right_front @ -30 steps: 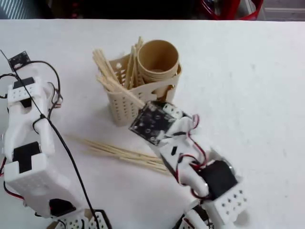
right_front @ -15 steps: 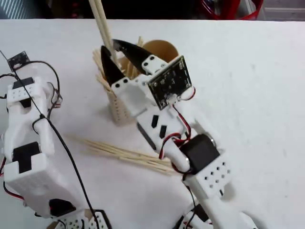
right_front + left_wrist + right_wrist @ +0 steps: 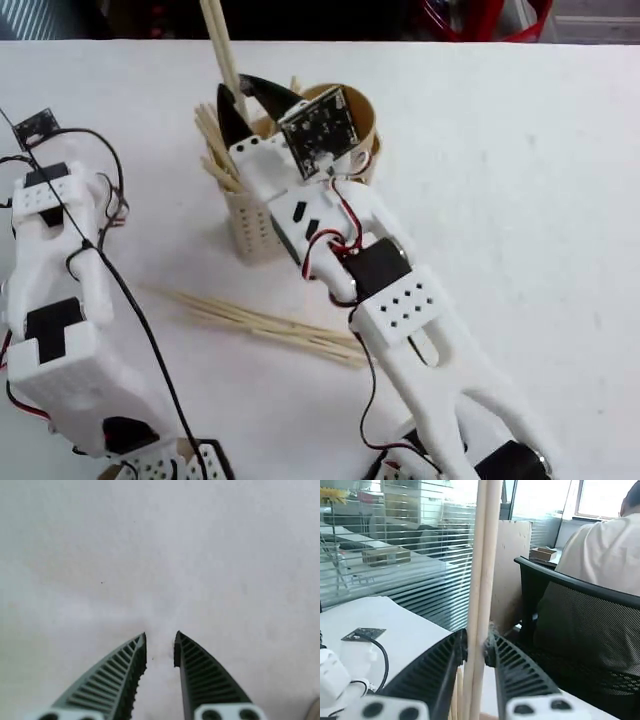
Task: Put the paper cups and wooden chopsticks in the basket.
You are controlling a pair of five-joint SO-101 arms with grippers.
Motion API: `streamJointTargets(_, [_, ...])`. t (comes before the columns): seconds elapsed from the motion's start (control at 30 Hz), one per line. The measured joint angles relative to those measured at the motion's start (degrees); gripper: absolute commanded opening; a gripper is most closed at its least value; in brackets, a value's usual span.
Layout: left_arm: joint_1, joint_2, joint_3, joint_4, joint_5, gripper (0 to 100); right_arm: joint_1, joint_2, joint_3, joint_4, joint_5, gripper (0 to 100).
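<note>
1. Left arm (image 3: 50, 300) lies along the near left side of the table (image 3: 530, 180). Left gripper (image 3: 160, 637) points down at bare white tabletop, fingers a narrow gap apart, nothing between them.
2. Loose chopsticks (image 3: 270, 325) lie flat in a bundle on the table between the two arms, near the front of the basket but apart from it. The right arm passes over their right end.
3. Right arm (image 3: 400, 310) stretches from the near edge up toward the basket.
4. Basket (image 3: 250, 225) is pale and slotted and stands upright mid-table. Stacked paper cups (image 3: 365, 115) stand inside it on the right. Stored chopsticks (image 3: 212, 150) lean out over its left rim.
5. Right gripper (image 3: 243, 100) hangs over the far left part of the basket, fingers pinched tight on the held chopsticks (image 3: 482, 555). These stand nearly upright, upper ends running past the top of the high view. Lower ends are hidden behind the gripper; cannot tell whether they sit inside the basket.
6. Small circuit board (image 3: 38, 123) with a black cable (image 3: 120, 170) at far left is the left arm's wrist camera
</note>
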Motion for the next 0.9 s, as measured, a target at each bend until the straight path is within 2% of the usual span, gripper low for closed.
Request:
streamJointTargets(0.1, [0.00, 0.00, 0.00, 0.00, 0.00, 11, 0.26, 0.00, 2.37, 0.00, 0.00, 3.4])
streamJointTargets(0.23, [0.00, 0.00, 0.00, 0.00, 0.00, 11, 0.09, 0.00, 5.89, 1.05, 0.00, 14.6])
streamJointTargets(0.3, [0.00, 0.00, 0.00, 0.00, 0.00, 11, 0.09, -0.44, 6.77, 2.55, 0.00, 17.0])
streamJointTargets(0.5, [0.00, 0.00, 0.00, 0.00, 0.00, 11, 0.18, -7.38, 6.95, 9.85, 0.00, 10.7])
streamJointTargets(0.67, [0.00, 0.00, 0.00, 0.00, 0.00, 11, 0.18, -15.21, 6.95, 17.67, 0.26, 9.8])
streamJointTargets(0.77, [0.00, 0.00, 0.00, 0.00, 0.00, 11, -0.18, -19.60, 6.95, 28.40, 6.15, 10.1])
streamJointTargets(0.9, [0.00, 0.18, 0.00, 0.00, 0.00, 11, -6.07, -20.22, 6.95, 47.56, 19.96, 10.2])
